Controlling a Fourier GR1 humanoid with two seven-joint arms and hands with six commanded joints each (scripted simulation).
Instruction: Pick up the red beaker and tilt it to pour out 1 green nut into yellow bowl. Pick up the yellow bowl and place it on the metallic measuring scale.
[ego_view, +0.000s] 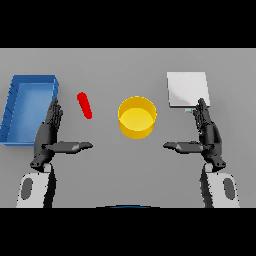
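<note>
The red beaker (84, 105) appears as a thin red shape, tilted, on the table left of centre. In the middle stands the yellow bowl (136, 117), upright, and its inside looks bare. The metallic measuring scale (186, 89) is a pale square plate at the back right. My left hand (49, 134) rests open near the beaker, a little below and left of it, thumb pointing inward. My right hand (208, 133) is open just below the scale, thumb pointing toward the bowl. Neither hand touches anything. No green nut shows.
A blue bin (28, 107) sits at the far left, right beside my left hand. The grey table (128, 170) spreads between the two hands.
</note>
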